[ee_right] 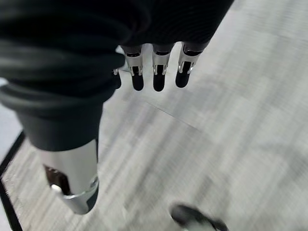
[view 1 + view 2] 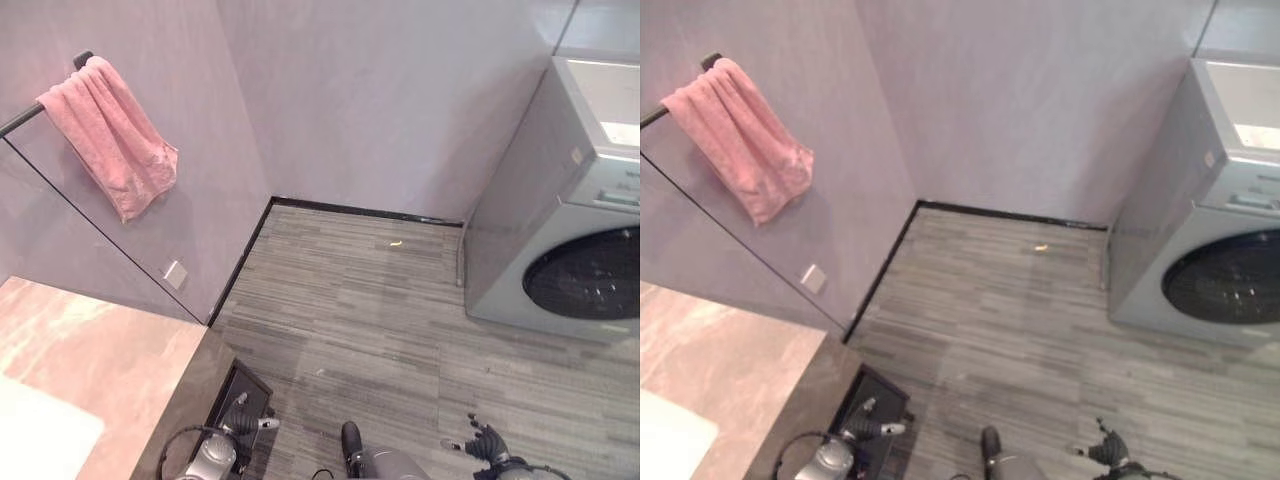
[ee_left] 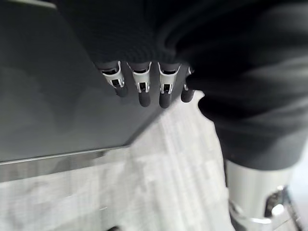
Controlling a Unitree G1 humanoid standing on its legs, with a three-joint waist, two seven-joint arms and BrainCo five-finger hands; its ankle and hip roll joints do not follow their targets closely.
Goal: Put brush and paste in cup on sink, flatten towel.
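Note:
A pink towel point(image 2: 110, 135) hangs bunched and crooked over the end of a dark bar point(image 2: 20, 120) on the left wall. My left hand point(image 2: 247, 421) hangs low beside the dark side of the counter, its fingers point(image 3: 144, 89) straight and holding nothing. Over the floor at the lower right, my right hand point(image 2: 488, 440) also hangs low. Its fingers point(image 1: 156, 72) are relaxed and empty. Both hands are far below the towel.
A pinkish stone counter point(image 2: 110, 350) with a white basin point(image 2: 40, 430) fills the lower left. A grey washing machine point(image 2: 570, 200) stands at the right wall. Grey plank floor lies between, with a small yellowish scrap point(image 2: 396, 242) near the far wall.

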